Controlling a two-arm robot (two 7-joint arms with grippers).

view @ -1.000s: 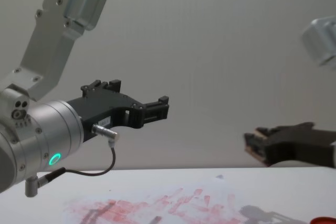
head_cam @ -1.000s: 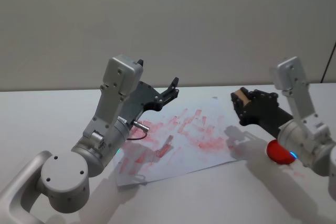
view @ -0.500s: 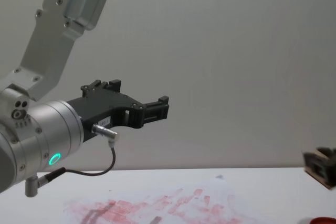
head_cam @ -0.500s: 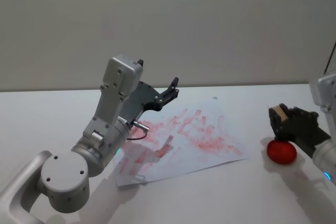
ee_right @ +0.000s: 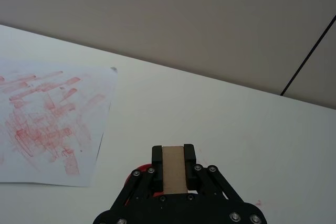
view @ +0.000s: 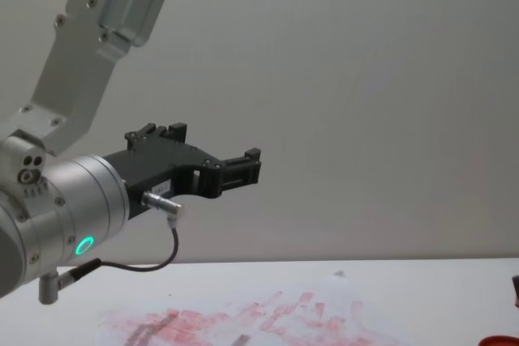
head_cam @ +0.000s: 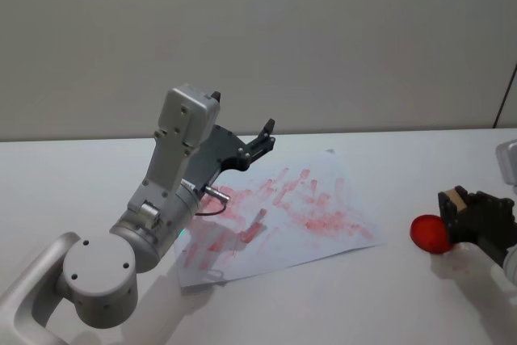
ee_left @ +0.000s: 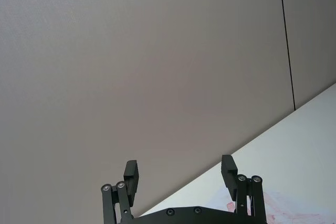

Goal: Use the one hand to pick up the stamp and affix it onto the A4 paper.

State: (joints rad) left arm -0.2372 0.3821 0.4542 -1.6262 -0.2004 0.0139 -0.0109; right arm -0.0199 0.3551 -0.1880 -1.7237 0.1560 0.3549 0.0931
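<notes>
Head view: the hand (head_cam: 462,214) sits low at the right edge, well clear of the paper (head_cam: 283,216), its fingers clamped on the stamp (head_cam: 457,199) — the wood block held just beside a red round pad (head_cam: 430,233) on the table (head_cam: 73,175). In the right wrist view the stamp (ee_right: 174,168) stands between the two fingers, beside the red pad. The left gripper (head_cam: 266,136) hangs raised over the paper's far-left part, fingers apart.
</notes>
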